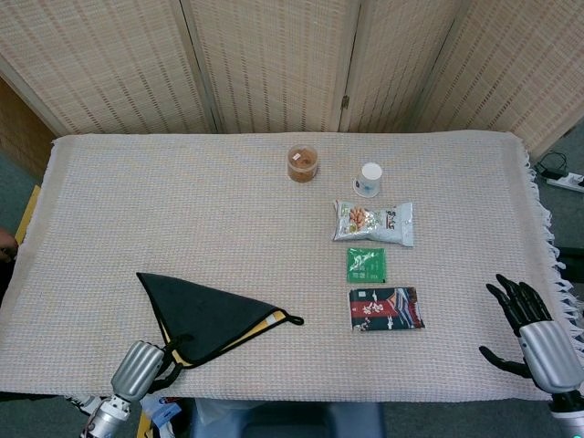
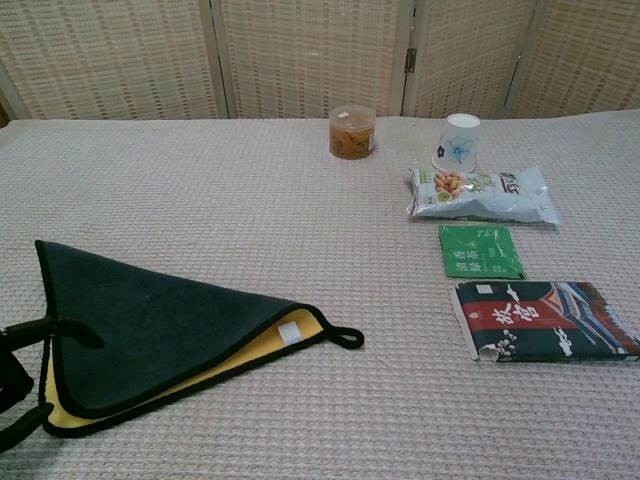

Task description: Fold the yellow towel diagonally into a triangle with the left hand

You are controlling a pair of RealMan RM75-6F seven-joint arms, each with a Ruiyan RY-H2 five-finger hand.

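Towel, yellow microfibre with black binding (image 1: 212, 318), is lying folded into a triangle near the front left of the beige woven tablecloth (image 1: 182, 210), dark side up. Chest view is showing what the head view barely gives: a yellow strip of the lower layer (image 2: 215, 370) peeking out along the front edge, a small white label, and a black hanging loop at the right tip.

Left hand (image 1: 162, 365) is sitting at the towel's front left corner by the table edge. Chest view is catching only dark fingers (image 2: 40, 330) lying across that corner, touching the fabric; neither view is showing whether they are pinching it, so I cannot tell its hold.

Right hand (image 1: 522, 319) is appearing in the head view alone, at the far right edge of the table, fingers spread wide and holding nothing.

Also lying behind or to the right of the towel: round clear jar with orange-brown contents (image 2: 352, 131), white paper cup with blue print (image 2: 458, 140), silvery snack bag (image 2: 482, 193), green tea sachet (image 2: 480, 250), dark red-and-black printed packet (image 2: 545, 320). Chest view is making the "TEA" lettering readable.
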